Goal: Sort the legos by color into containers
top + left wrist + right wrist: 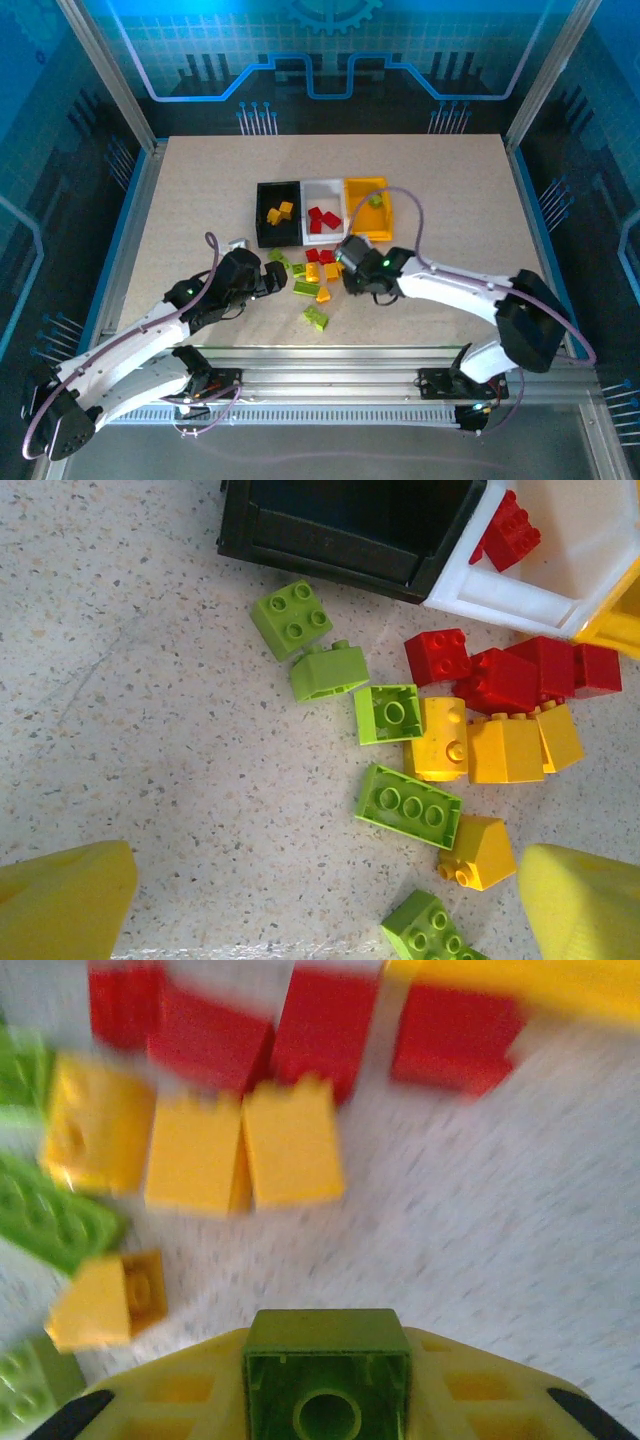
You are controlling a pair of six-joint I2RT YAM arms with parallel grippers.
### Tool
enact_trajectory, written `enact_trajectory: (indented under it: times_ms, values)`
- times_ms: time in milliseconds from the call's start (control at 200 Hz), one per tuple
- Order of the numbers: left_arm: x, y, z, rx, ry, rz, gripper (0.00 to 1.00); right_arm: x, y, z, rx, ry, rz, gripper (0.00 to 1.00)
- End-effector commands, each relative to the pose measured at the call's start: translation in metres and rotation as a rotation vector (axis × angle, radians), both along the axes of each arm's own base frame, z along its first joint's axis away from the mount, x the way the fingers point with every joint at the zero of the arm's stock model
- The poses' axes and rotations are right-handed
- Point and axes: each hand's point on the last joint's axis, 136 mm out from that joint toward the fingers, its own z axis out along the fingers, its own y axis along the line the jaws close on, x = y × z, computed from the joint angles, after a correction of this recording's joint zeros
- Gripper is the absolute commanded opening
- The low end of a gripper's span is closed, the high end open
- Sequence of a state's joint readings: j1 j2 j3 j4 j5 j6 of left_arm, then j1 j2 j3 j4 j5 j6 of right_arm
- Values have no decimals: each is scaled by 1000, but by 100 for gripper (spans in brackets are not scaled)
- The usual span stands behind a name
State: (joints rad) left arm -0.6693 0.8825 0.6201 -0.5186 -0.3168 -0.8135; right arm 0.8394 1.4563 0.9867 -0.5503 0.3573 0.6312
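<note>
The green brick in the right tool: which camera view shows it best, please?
The right wrist view: the green brick sits large, hollow side showing, clamped in the right tool. The top external view leaves it too small to pick out at that tool; the left wrist view offers loose bricks, none matchable.

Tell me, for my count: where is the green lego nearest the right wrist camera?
The green lego sits bottom centre in the right wrist view, gripped by the right hand, below yellow legos.

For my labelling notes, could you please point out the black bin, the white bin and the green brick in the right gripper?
black bin [320,550]: left wrist view, near wall.
white bin [500,595]: left wrist view, near rim.
green brick [327,1375]: right wrist view, hollow underside.
</note>
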Motion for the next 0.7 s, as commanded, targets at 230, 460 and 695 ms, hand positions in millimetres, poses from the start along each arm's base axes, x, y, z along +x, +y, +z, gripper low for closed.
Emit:
enact_trajectory:
  times_ms: [230, 460, 695]
  values:
    - [-2, -4, 1, -37, 17, -4, 99, 127, -31, 33, 10, -53, -219, 36]
    - [-4, -9, 4, -39, 22, -46, 99, 180, -37, 6, -31, 19, -301, 39]
    - [-5, -11, 0, -18, 43, -74, 99, 193, -34, 9, 21, 31, -322, 64]
